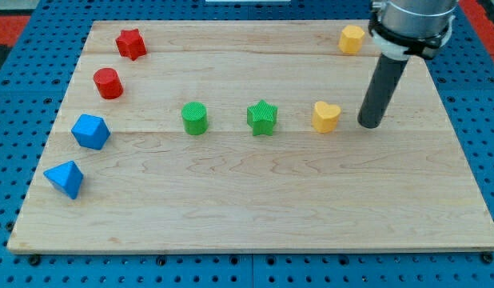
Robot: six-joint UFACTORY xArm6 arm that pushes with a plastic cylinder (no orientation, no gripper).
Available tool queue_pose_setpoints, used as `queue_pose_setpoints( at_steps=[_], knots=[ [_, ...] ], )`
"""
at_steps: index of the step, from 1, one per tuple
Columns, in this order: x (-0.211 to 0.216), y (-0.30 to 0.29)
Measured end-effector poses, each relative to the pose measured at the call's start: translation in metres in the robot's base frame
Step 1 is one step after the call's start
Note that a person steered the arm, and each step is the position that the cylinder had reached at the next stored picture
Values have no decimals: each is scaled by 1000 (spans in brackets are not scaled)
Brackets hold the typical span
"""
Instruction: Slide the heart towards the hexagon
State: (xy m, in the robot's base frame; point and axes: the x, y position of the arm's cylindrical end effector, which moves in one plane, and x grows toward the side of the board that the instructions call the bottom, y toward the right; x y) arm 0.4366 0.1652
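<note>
A yellow heart lies on the wooden board, right of centre. A yellow hexagon sits near the board's top edge, up and slightly right of the heart. My tip rests on the board just to the right of the heart, with a small gap between them. The dark rod rises from it toward the view's top right.
A green star and a green cylinder lie in a row left of the heart. At the left are a red star, a red cylinder and two blue blocks. The board's right edge is well to the right of my tip.
</note>
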Motion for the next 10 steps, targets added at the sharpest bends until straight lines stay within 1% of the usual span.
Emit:
queue_pose_setpoints(
  at_steps=[1, 2, 3, 4, 5, 6, 8, 9, 10],
  knots=[
    [36, -14],
    [54, -81],
    [-1, -97],
    [-28, -87],
    [2, -97],
    [23, -64],
    [-90, -53],
    [-110, -38],
    [-89, -60]
  ],
)
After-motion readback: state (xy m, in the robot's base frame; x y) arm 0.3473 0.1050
